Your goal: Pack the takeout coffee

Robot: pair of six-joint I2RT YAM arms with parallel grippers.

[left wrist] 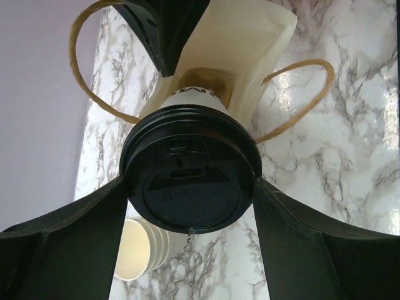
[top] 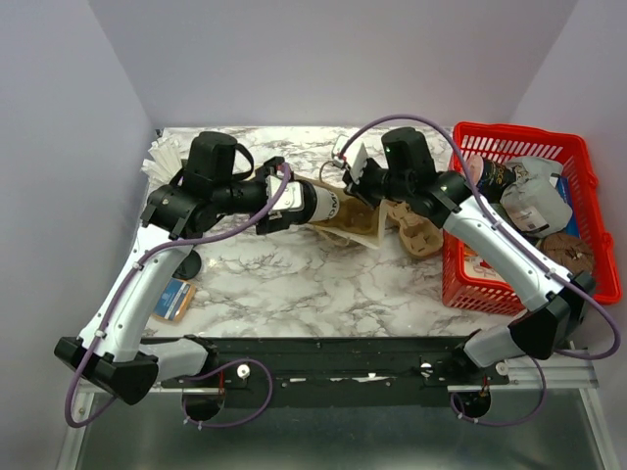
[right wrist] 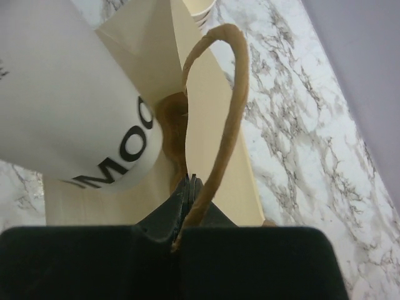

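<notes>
The takeout coffee (left wrist: pixel 190 169), a white cup with a black lid, lies on its side in the air with the lid facing my left wrist camera. My left gripper (left wrist: pixel 190 187) is shut on it, one finger pressing each side of the lid. From above, the cup (top: pixel 328 207) points its base into the mouth of the cream paper bag (top: pixel 360 225). In the right wrist view the cup's lettered wall (right wrist: pixel 69 100) covers the left part of the bag's opening. My right gripper (right wrist: pixel 195 181) is shut on the paper bag's upper edge by the brown handle (right wrist: pixel 231 94), holding the mouth open.
A red basket (top: pixel 578 162) of packaged goods stands at the right. A cardboard cup carrier (top: pixel 413 230) lies beside the bag. A stack of lidless white cups (left wrist: pixel 140 250) lies at the back left corner of the table. A small blue and orange packet (top: pixel 176 299) lies near the left arm.
</notes>
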